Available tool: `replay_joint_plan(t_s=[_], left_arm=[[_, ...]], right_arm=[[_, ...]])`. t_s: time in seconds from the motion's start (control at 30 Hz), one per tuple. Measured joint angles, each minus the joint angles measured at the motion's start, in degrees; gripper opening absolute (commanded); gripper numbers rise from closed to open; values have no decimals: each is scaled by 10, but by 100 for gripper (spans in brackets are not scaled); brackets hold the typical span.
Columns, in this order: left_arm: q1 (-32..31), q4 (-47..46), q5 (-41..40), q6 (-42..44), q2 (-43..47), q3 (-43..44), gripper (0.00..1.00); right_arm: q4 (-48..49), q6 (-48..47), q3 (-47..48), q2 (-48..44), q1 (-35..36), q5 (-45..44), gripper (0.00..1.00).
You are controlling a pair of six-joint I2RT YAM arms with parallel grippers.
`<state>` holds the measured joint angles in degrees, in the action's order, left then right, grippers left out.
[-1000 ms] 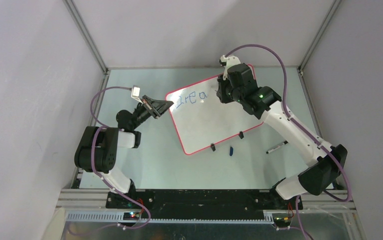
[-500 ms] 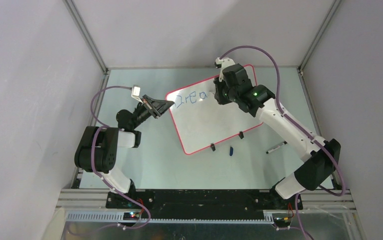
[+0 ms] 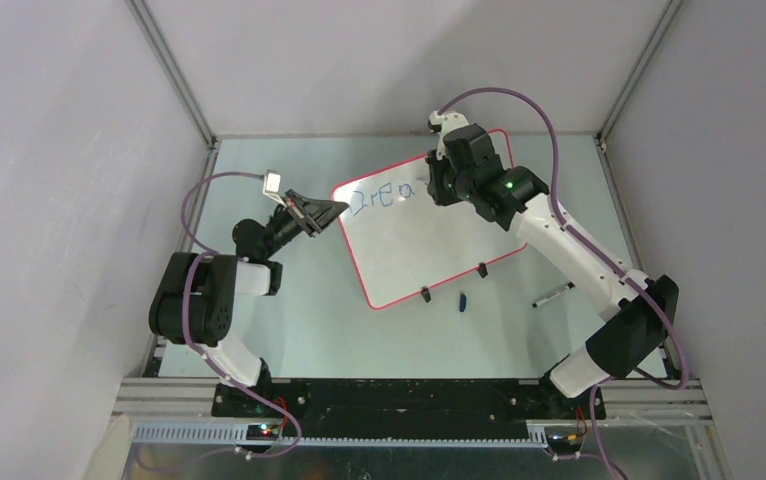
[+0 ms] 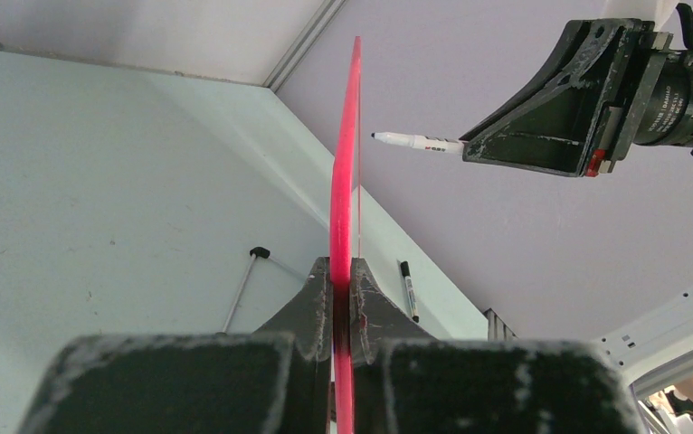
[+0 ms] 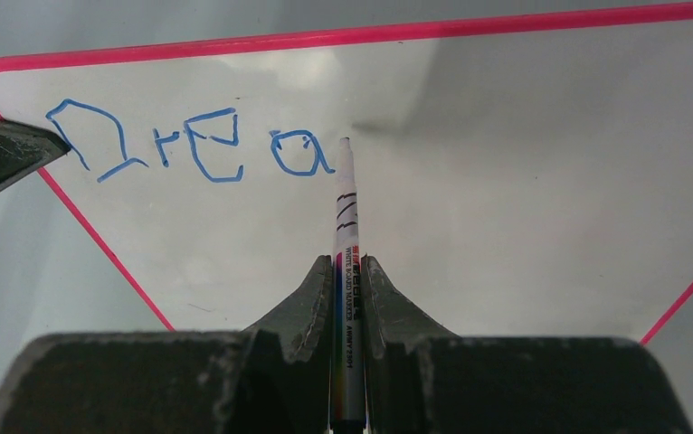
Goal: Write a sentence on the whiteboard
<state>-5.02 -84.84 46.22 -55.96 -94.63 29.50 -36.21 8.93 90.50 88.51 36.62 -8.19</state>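
The whiteboard (image 3: 429, 240), white with a pink rim, stands tilted on the table. My left gripper (image 3: 331, 211) is shut on its left corner, and the rim (image 4: 347, 181) runs edge-on between the jaws. The sentence (image 5: 189, 149) is blue handwriting reading "Drea" along the board's top (image 3: 384, 197). My right gripper (image 5: 349, 271) is shut on a whiteboard marker (image 5: 346, 217). The marker's tip sits just right of the "a", at or very close to the board. In the left wrist view the marker (image 4: 415, 142) points at the board's face with a tiny gap.
Two black clip feet (image 3: 425, 294) (image 3: 482, 270) hold the board's lower edge. A blue cap (image 3: 463, 300) lies on the table in front of it. A black marker (image 3: 554, 294) lies to the right. Metal frame posts and grey walls close in the table.
My right arm has shifted slightly left over the board with the marker. The left arm and the board have not moved. The writing looks unchanged.
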Motion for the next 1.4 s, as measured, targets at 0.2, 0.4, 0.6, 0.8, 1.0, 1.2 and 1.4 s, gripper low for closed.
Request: replay_joint_plan(t_s=[0.2, 0.4, 0.6, 0.8, 1.0, 1.2, 1.4], left_arm=[[0, 0, 0, 0, 0, 0, 0], [0, 0, 0, 0, 0, 0, 0], [0, 0, 0, 0, 0, 0, 0], [0, 0, 0, 0, 0, 0, 0], [0, 0, 0, 0, 0, 0, 0], [0, 0, 0, 0, 0, 0, 0], [0, 0, 0, 0, 0, 0, 0]], right_arm=[[-1, 0, 6, 5, 0, -5, 0], [-2, 0, 8, 12, -1, -8, 0], [-2, 0, 8, 15, -5, -11, 0], [-2, 1, 8, 18, -8, -13, 0], [-2, 1, 10, 21, -9, -14, 0], [-4, 2, 13, 23, -9, -14, 0], [-13, 3, 13, 23, -9, -14, 0]])
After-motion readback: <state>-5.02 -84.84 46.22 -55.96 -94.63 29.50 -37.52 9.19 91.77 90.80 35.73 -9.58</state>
